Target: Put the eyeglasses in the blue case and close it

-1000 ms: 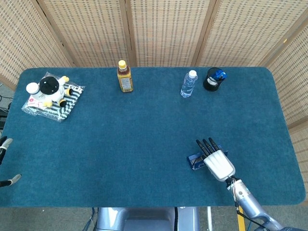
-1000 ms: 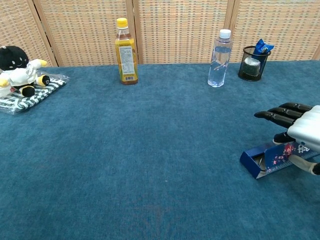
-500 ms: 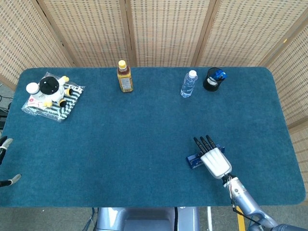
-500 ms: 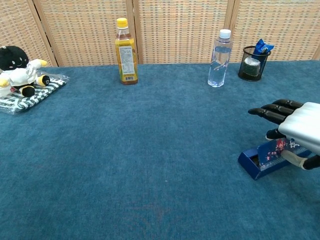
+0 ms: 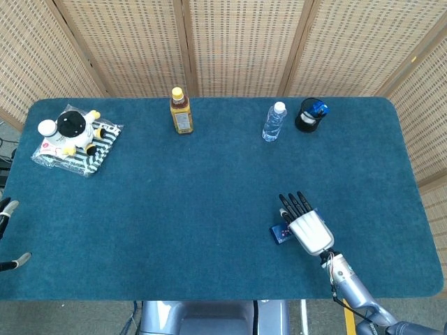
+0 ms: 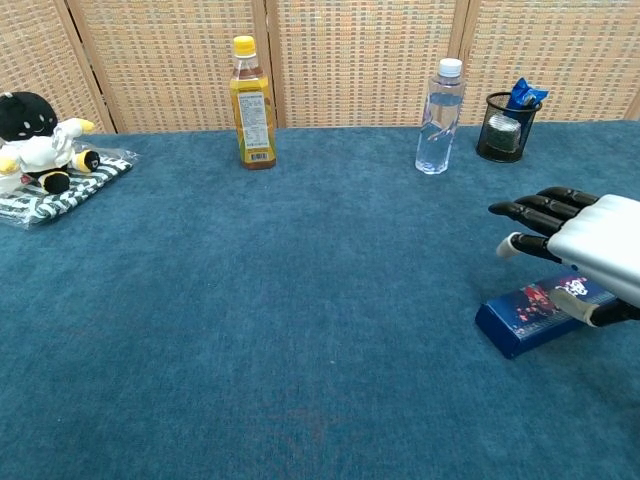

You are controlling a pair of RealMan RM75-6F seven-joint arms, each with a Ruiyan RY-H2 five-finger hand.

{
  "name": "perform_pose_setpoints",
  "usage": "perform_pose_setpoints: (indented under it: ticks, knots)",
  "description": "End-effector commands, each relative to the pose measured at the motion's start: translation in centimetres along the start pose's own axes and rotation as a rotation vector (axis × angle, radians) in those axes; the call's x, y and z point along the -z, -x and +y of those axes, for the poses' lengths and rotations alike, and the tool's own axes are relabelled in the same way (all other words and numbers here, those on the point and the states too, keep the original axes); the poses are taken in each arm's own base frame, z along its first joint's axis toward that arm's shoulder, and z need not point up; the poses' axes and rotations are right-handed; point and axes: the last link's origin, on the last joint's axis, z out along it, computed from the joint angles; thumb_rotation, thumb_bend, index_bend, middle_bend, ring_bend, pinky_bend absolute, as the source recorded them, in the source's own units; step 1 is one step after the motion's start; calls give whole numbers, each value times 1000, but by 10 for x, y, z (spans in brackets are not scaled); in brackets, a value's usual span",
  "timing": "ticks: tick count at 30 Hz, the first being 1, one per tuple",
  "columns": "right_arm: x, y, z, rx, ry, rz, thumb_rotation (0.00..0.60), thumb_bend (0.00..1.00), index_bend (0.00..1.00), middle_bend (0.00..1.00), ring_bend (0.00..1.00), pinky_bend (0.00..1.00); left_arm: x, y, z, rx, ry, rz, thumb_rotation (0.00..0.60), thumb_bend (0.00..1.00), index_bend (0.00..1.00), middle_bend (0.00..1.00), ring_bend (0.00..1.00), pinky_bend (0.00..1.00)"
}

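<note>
The blue case (image 6: 520, 318) lies on the teal table near its front right, with its patterned lid down flat. Only its left end (image 5: 282, 233) shows in the head view. My right hand (image 6: 590, 250) hovers over the case's right part, its dark fingers (image 6: 535, 212) stretched out forward and apart, the thumb resting on the lid. The same right hand (image 5: 307, 229) covers most of the case from above. No eyeglasses are visible in either view. Only a sliver of my left hand (image 5: 5, 209) pokes in at the table's left edge, and its pose is unclear.
Along the back stand an orange-juice bottle (image 6: 251, 100), a clear water bottle (image 6: 437, 90) and a black mesh cup (image 6: 506, 128). A plush toy on a striped bag (image 6: 40, 140) sits at the back left.
The case's lid has gone from propped open to lying flat and closed. My right hand moved a little left and forward over it, thumb pressing down on the lid.
</note>
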Motion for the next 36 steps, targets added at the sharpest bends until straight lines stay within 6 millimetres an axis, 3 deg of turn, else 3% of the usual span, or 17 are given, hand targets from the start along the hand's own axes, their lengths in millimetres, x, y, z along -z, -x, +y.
perform_pose_setpoints:
  ticks: [1,4,8,10,18,24,30,36]
  knots:
    - [-2,-1,0,0,5,17,600,432,174,1,0,71,0,0,0,-1,-1,-1,600,0,0,0,0,0]
    - [-3,-8,1,-25,20,62,600,314,151,0,0,71,0,0,-1,1,-2,0,600,0,0,0,0,0]
    - [2,-21,4,-83,19,94,600,41,87,0,0,71,-1,0,-1,1,-4,0,600,0,0,0,0,0]
    - [6,-28,7,-106,6,93,600,0,35,0,0,71,-1,0,-1,1,-4,-2,600,0,0,0,0,0]
    - [7,-46,22,-119,-111,-89,600,0,0,0,0,52,0,1,1,-6,1,-2,600,0,0,0,0,0]
    - [-6,-29,29,-63,-170,-256,600,0,0,0,0,43,0,1,1,-7,0,0,600,0,0,0,0,0]
    - [-15,-18,25,-54,-172,-282,600,0,7,0,0,43,-2,2,0,-8,-5,-9,600,0,0,0,0,0]
    - [-25,-12,22,-44,-153,-249,600,0,119,60,0,43,-2,2,-1,-6,-10,-7,600,0,0,0,0,0]
